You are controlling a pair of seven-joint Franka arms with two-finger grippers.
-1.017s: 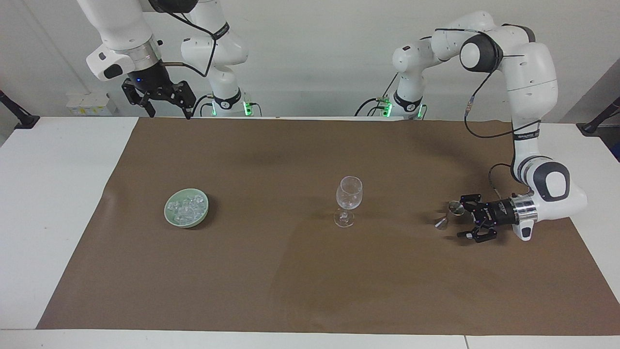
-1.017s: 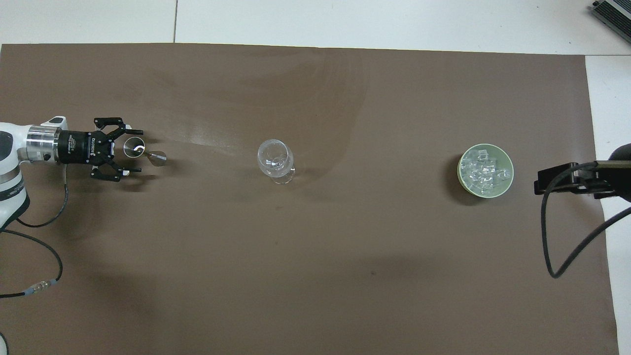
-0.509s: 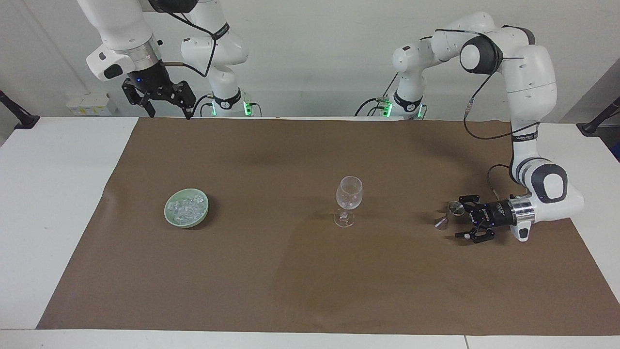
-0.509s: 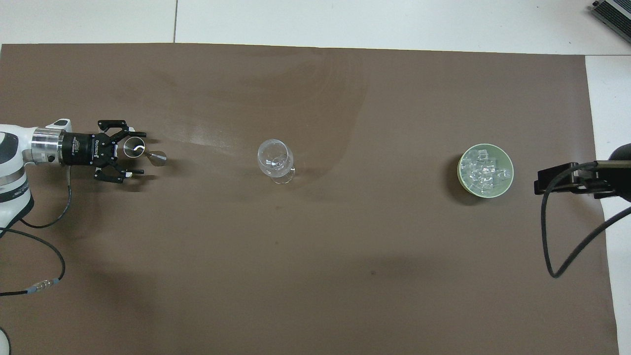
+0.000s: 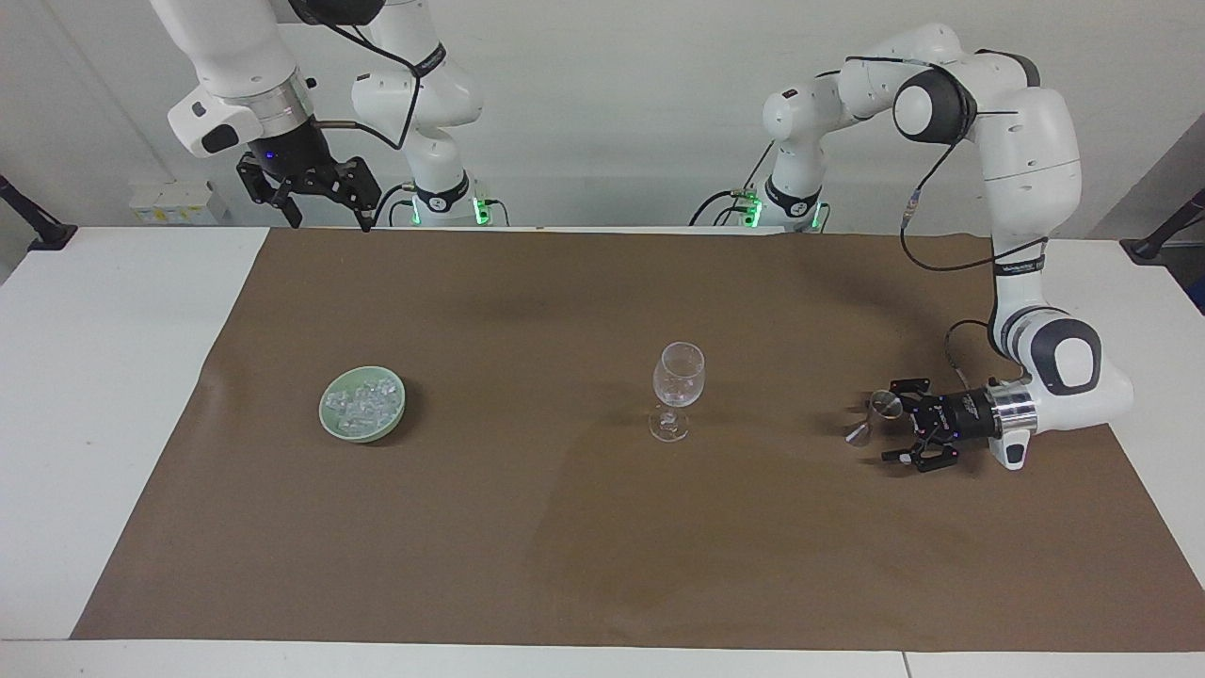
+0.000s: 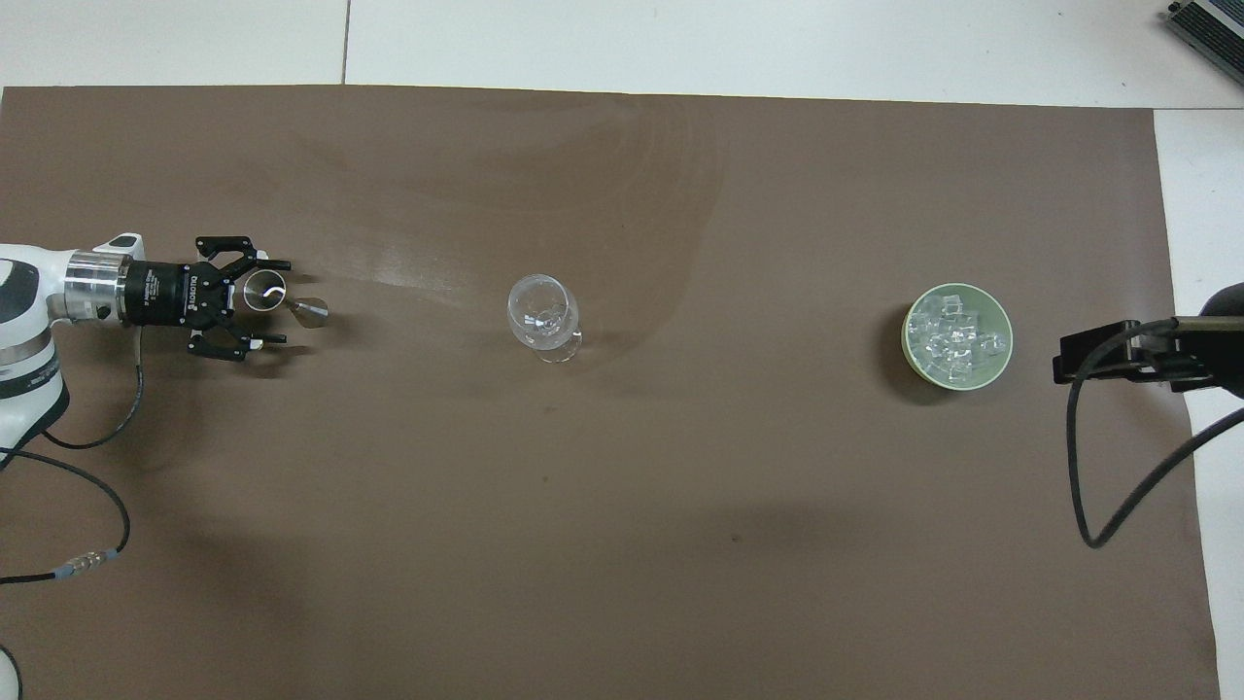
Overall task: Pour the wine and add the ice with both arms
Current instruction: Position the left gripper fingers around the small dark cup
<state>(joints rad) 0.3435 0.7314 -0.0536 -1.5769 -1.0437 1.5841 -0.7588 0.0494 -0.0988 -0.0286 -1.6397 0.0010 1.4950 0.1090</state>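
Reading outward from the small metal cup [image 5: 883, 405], I see it standing on the brown mat [image 5: 602, 565] at the left arm's end of the table, its open mouth up and its cone-shaped lower half showing toward the wine glass [image 5: 678, 377]. In the overhead view the cup [image 6: 260, 290] is a bright ring with a small cone-shaped piece [image 6: 311, 311] just beside it on the glass side; the two are joined.

My left gripper [image 5: 902, 433] lies level and low over the mat, its wrist pointing along the table toward the glass, jaws spread wide. The cup sits at the mouth of those jaws, about centred between the two fingers, and nothing is gripped. I judge the next move needs a small shift to bring the cup deeper between the fingers before closing.

The wine glass [image 6: 542, 313] stands upright mid-table, clear and seemingly empty. Toward the right arm's end, well apart from the glass, a pale green bowl [image 5: 331, 424] holds the ice [image 5: 365, 400], a heap of small glassy cubes [image 6: 954, 338].

My right gripper [image 5: 325, 205] waits high over the mat's end beyond the bowl, fingers apart and empty. The left arm is clearly the nearer one to the cup.
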